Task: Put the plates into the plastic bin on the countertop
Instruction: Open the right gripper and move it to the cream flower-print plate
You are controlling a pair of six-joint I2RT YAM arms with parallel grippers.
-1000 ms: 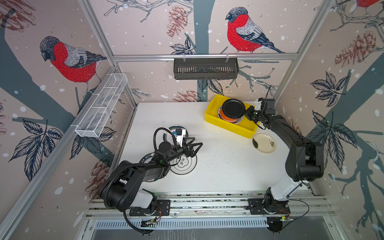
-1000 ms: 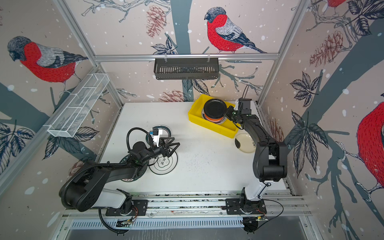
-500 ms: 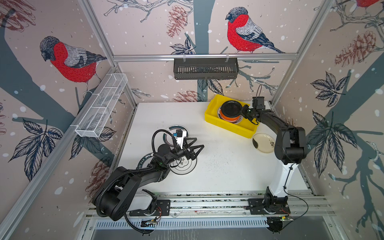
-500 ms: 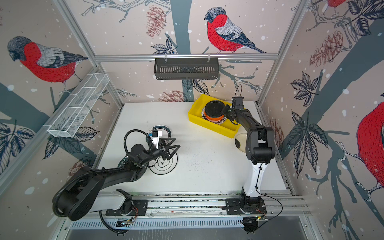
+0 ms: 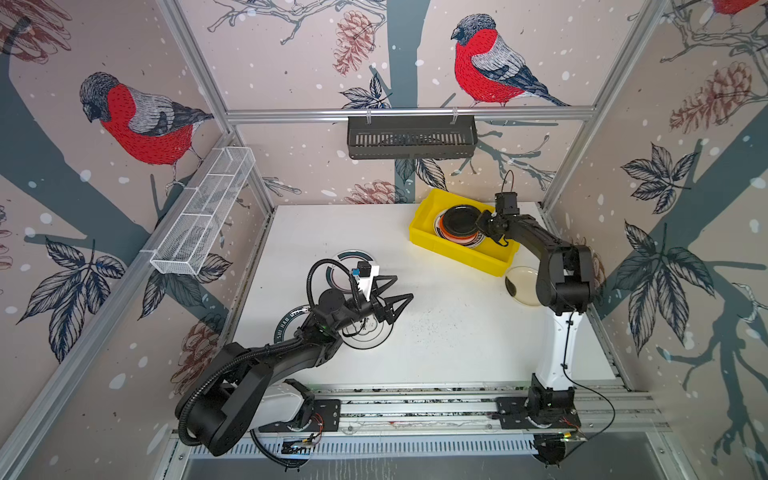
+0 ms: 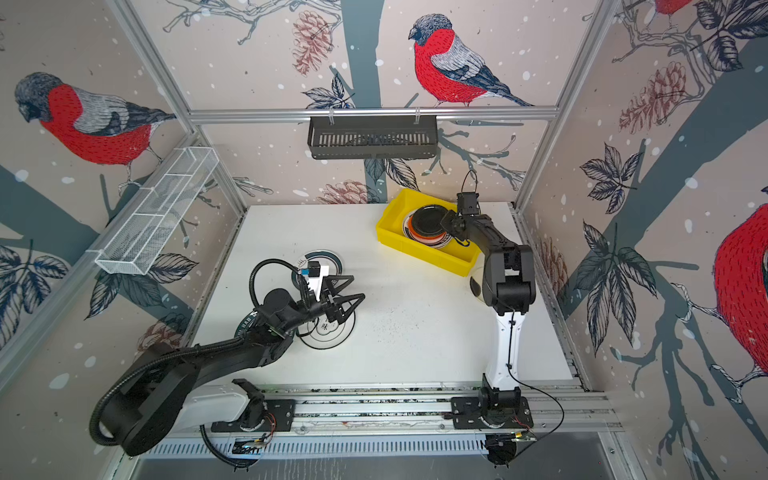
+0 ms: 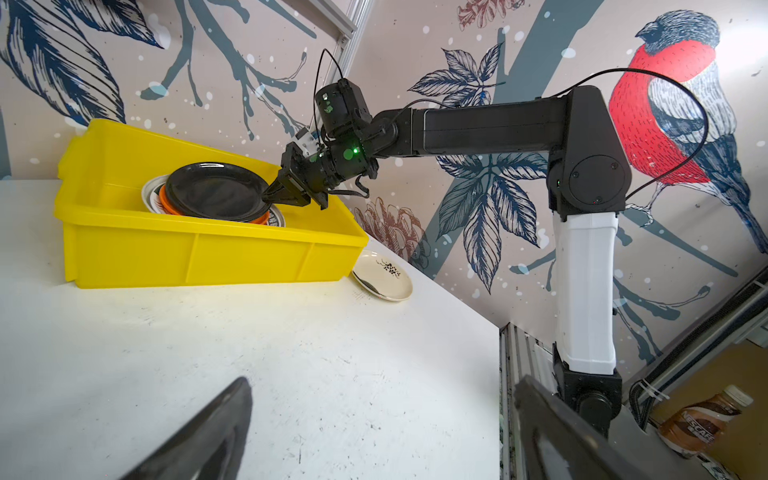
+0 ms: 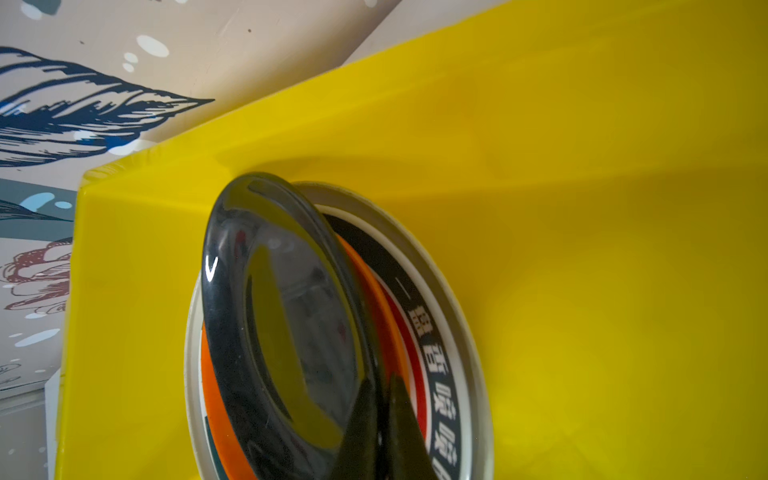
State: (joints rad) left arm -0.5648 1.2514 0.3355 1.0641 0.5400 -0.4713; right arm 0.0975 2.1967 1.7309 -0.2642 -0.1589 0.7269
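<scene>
Your right gripper (image 7: 269, 198) is pinching the black plate (image 7: 216, 191) by its rim, tilted on the stack (image 8: 436, 332) in the bin (image 7: 187, 253) at 1 o'clock on the table (image 5: 436, 340), so lower it flat, then let go gently, while your left gripper (image 5: 404, 286) hangs wide open.

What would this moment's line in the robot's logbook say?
right gripper: shut on dark plate, tilted in bin | left gripper: open, empty, near black-ringed plate | cream plate: on countertop beside bin
</scene>
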